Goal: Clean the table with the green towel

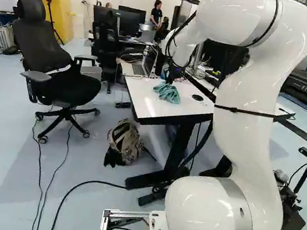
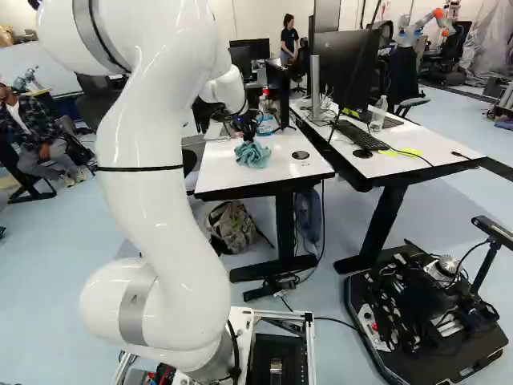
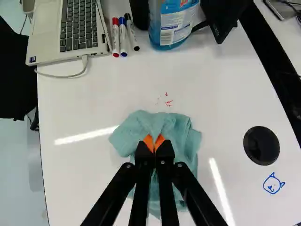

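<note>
The towel [image 3: 186, 136] lies bunched on the surface [image 3: 94, 103], near the red marks [image 3: 169, 102]; the jaws pinch its middle, likely so loose folds can rub. Beyond the marks stand laptop [image 3: 77, 28], pens [image 3: 123, 40] and bottle [image 3: 173, 28], presumably leaving wiping room.

Crumpled towel [image 3: 124, 137] on white table [image 3: 80, 188]

Ahead of the towel [image 3: 129, 134], a broad stretch of the counter [image 3: 94, 103] gives room to pass. Beyond it, the laptop [image 3: 47, 40], three markers [image 3: 123, 37], the blue bottle [image 3: 174, 23] and a black object [image 3: 223, 19] stand in the way, with a white cable [image 3: 70, 76] curving beside the laptop. Another lane runs between the towel and the round black disc [image 3: 261, 146]. Monitors [image 2: 345, 68] rise over the neighbouring desk [image 2: 441, 160].
</note>
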Robot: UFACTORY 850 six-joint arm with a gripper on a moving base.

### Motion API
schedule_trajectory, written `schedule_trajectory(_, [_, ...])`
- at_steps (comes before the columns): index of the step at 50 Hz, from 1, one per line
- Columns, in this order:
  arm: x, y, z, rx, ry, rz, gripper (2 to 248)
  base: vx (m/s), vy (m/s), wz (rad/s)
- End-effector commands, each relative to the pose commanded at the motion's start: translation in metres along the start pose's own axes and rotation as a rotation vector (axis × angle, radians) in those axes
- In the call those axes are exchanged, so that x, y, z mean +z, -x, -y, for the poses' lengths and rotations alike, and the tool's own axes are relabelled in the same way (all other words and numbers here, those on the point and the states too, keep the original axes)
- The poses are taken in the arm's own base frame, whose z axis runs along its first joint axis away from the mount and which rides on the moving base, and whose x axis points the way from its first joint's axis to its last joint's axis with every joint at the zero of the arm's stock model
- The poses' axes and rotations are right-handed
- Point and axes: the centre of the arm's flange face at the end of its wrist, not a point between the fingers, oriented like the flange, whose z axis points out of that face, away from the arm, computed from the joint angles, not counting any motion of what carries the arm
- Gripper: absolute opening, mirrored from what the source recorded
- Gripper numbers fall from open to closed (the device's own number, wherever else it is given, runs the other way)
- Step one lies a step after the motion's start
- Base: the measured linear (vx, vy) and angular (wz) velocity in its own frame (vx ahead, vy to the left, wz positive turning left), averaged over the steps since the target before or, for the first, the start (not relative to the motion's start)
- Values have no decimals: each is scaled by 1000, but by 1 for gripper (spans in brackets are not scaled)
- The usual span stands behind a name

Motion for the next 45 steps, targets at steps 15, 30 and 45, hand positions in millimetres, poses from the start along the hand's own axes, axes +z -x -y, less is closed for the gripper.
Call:
schedule_trajectory(15, [17,-22,-6,7,5,-22,22,0,0,0])
schedule_trajectory(30, [33,-42,-11,13,9,-45,22,0,0,0])
schedule_trajectory(45, [49,-40,-12,13,9,-31,22,0,0,0])
